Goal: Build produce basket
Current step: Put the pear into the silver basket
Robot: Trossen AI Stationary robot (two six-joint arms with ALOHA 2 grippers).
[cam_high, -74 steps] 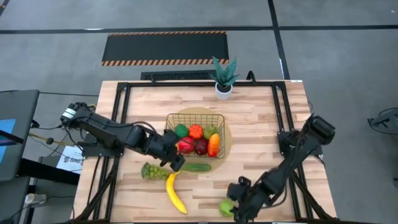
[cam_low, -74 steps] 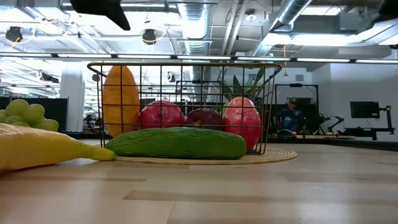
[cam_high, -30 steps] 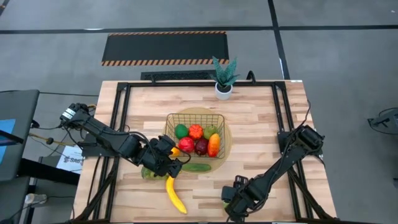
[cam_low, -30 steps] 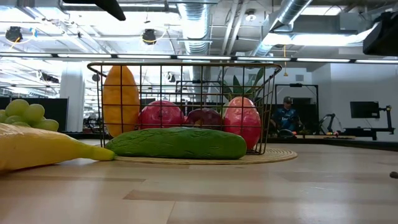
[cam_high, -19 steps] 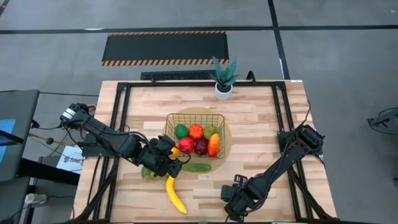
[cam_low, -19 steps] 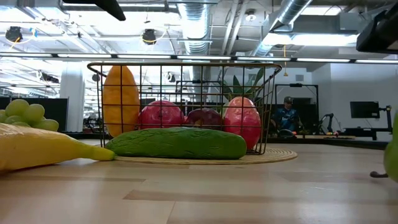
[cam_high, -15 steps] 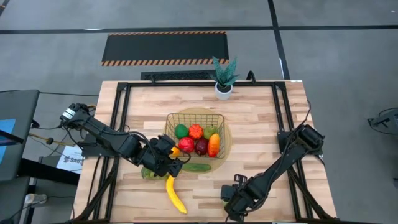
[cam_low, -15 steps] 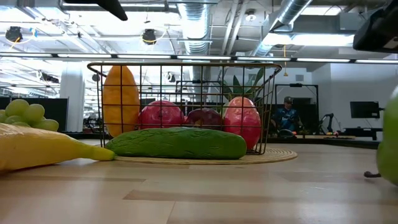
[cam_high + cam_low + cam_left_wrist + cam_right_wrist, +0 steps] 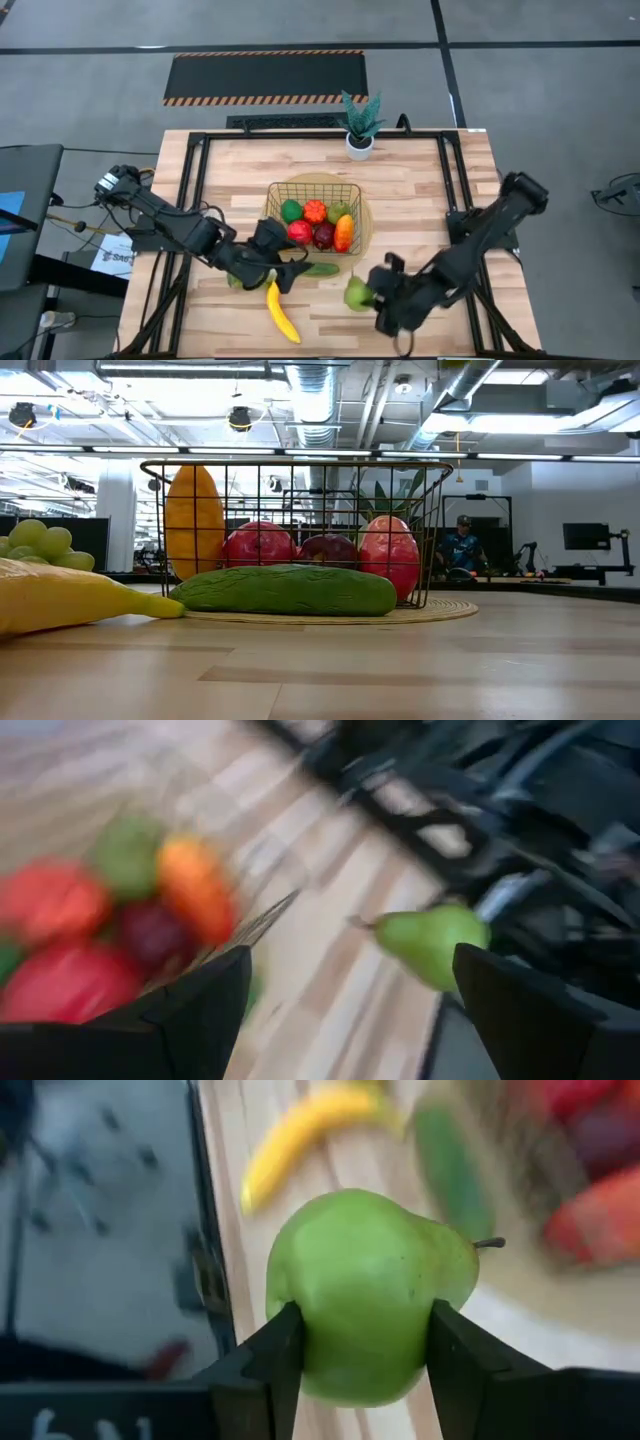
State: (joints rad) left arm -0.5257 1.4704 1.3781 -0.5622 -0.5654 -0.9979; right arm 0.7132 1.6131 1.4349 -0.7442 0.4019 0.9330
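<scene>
Lifted since the earlier frame, the right end effector [image 9: 372, 293] now carries the green pear [image 9: 357, 292] off the surface [image 9: 420, 200], clamped between its fingers [image 9: 262, 1370], near the basket [image 9: 316, 186]. Beside the cucumber [image 9: 318, 269] and banana [image 9: 280, 312], the left end effector [image 9: 283, 274] hovers with fingers [image 9: 190, 1010] spread, empty.

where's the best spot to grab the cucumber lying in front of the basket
Probably across its middle, from straight above, fingers spanning the narrow width. The cucumber lies flat on the table, long axis along the near side of the basket, so its two long flanks look free. The left end effector hovers by its left end, open.
</scene>
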